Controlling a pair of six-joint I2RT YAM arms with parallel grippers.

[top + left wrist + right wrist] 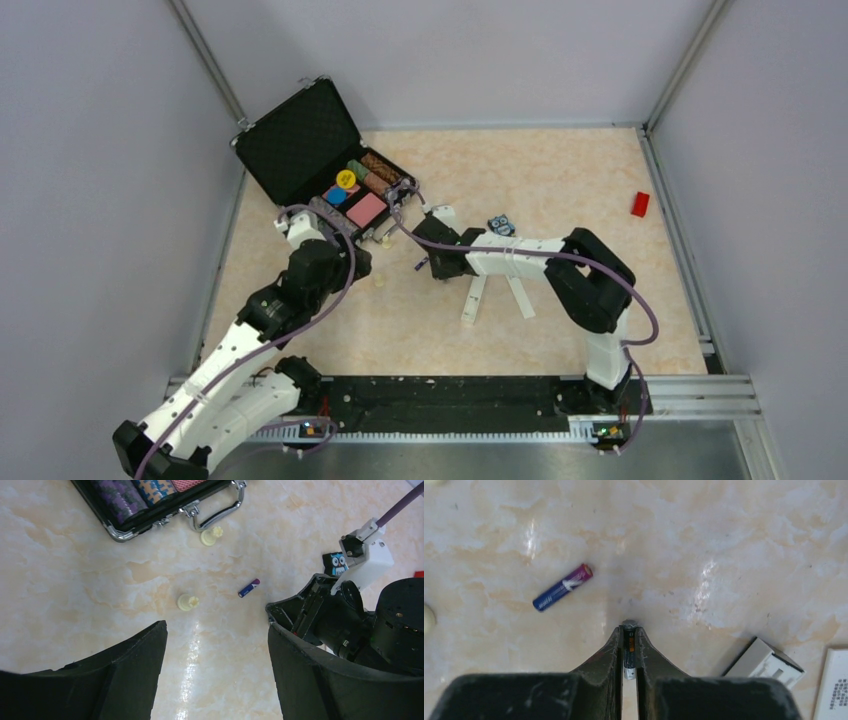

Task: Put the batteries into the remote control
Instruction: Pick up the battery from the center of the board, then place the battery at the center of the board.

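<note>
right gripper (629, 631) seemingly pinches one battery (629, 659)

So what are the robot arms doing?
They are getting ready to put batteries in the remote. The right fingers are pinched shut on one battery. The other battery lies loose on the table. The left fingers are open and empty above the table. The remote lies beside the right arm.
</note>
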